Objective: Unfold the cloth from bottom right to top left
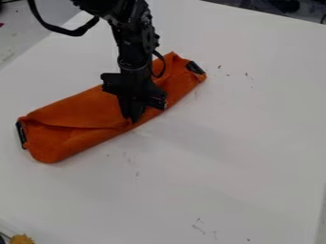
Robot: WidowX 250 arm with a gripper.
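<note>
- Camera view: white, smooth-looking worktop [223, 157], flat, with a pale grey cast of shade beside the cloth.
- Orange cloth [79, 112], folded into a long, narrow bundle, lying slantwise from the left to the upper middle of the worktop. Its surface looks matt and soft, with a crease running along the left part, a rounded lower left corner and a raised fold near the upper right end.
- Black robot arm [130, 43], hard and jointed, coming in from the top edge, a thick cable [76, 32] looping at its left.
- Black gripper [134, 119], pointing down at the cloth's lower long edge, near its middle; whether it is clenched on the fabric or released, I cannot tell.
- Black end pieces [195, 67], one at each end of the cloth.
- Ragged yellow thing [22, 239], bottom left corner.
- Small dark marks [198, 228], scattered.
</note>
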